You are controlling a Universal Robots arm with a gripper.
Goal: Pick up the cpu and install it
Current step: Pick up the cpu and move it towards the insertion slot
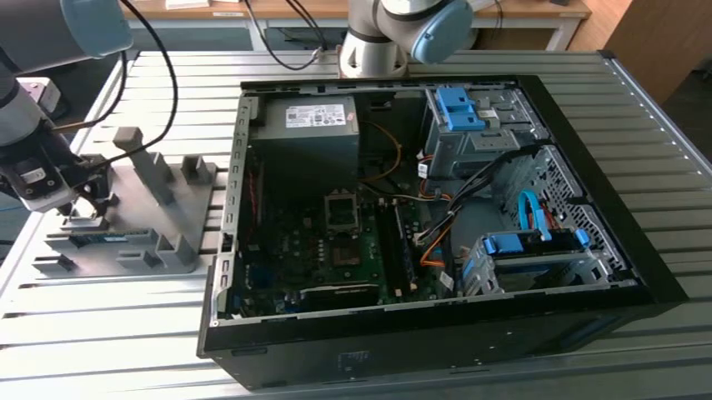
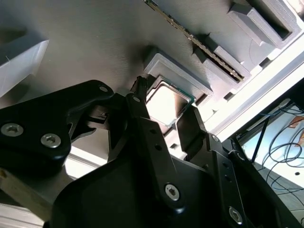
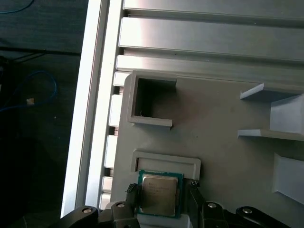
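Exterior view: my gripper [image 1: 87,208] hangs at 9 o'clock in the frame, low over the grey holder tray [image 1: 167,212]. The tray lies on the slatted table [image 1: 112,333], at 9 o'clock from the open computer case [image 1: 445,354].

Both wrist views: the cpu [image 3: 159,194] sits flat in its shallow square recess on the tray, metal face up. My fingers [image 2: 190,130] stand apart, one on each side of the chip and close to its edges. I cannot tell whether they touch it. A memory stick [image 2: 199,45] stands on edge in a neighbouring slot of the tray.
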